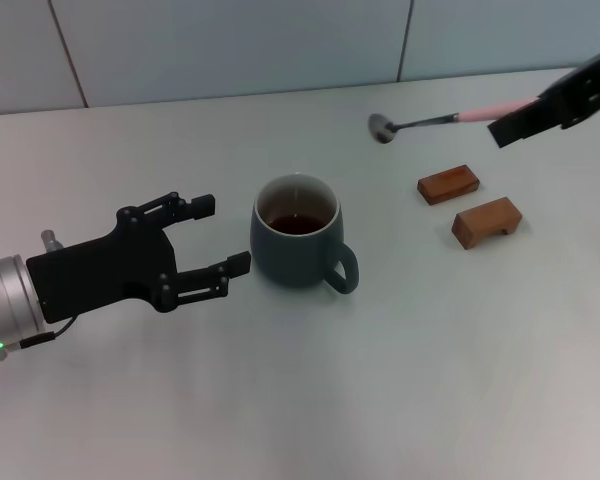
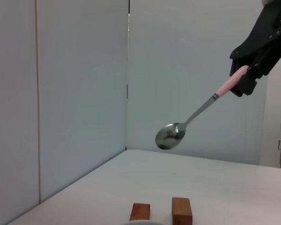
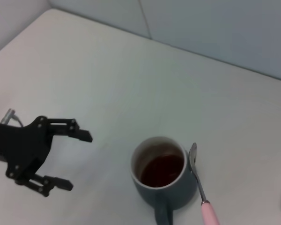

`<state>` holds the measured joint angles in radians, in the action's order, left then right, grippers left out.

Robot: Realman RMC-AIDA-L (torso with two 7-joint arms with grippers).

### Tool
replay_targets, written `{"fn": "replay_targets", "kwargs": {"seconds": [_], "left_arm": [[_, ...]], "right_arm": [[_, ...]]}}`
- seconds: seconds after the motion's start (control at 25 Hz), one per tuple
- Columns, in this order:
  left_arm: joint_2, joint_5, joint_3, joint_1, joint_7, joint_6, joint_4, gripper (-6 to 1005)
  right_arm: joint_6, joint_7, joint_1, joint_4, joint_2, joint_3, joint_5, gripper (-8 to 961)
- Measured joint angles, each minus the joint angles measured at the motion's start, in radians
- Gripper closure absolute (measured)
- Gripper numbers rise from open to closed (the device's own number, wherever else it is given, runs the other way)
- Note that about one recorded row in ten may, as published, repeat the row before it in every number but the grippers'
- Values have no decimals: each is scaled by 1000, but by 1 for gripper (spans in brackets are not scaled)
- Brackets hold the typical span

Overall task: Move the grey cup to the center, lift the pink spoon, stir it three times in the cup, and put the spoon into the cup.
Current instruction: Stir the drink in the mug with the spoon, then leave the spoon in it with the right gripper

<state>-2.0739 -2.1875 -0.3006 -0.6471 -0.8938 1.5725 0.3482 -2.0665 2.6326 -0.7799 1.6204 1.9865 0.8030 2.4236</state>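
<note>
cup (image 1: 298, 245) sits upright near the table (image 1: 430, 380) middle, handle toward the near-right, dark liquid inside

left gripper (image 1: 212, 236) just beside the cup on its left, jaws spread wide, holding nothing, not touching the cup; looks like cup placing is done

right gripper (image 1: 533, 117) up near the far right corner, clamped on the pink handle of the spoon (image 1: 435, 120); spoon is lifted clear of the table

spoon long axis runs from the gripper toward the left, bowl end lowest and leading, pointing toward the cup side

key relation: cup lies nearer and to the left of the spoon bowl, well apart; right arm has to carry the bowl over the rim and tip it down to stir

two blocks (image 1: 470, 203) lie to the right of both the cup and the spoon bowl
</note>
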Motion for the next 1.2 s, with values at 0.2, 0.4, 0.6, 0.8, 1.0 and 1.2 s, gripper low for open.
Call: {"fn": "replay_targets", "kwargs": {"seconds": [0.2, 0.4, 0.6, 0.8, 1.0, 1.2], "left_arm": [[0, 0, 0, -3, 0, 0, 0, 159], [0, 0, 0, -6, -1, 0, 0, 159], [0, -2, 0, -8, -1, 0, 0, 159], [0, -2, 0, -9, -1, 0, 0, 159], [0, -4, -1, -9, -1, 1, 0, 159], [0, -3, -11, -9, -1, 1, 0, 159]], "right_arm": [[-13, 24, -34, -5, 1, 40, 0, 836], [-15, 40, -72, -46, 2, 66, 4, 836], [-7, 43, -125, -111, 0, 79, 47, 836], [14, 43, -169, -177, 0, 93, 94, 836], [28, 41, -212, -256, 1, 96, 117, 835], [54, 36, -242, -330, -3, 110, 141, 835]]}}
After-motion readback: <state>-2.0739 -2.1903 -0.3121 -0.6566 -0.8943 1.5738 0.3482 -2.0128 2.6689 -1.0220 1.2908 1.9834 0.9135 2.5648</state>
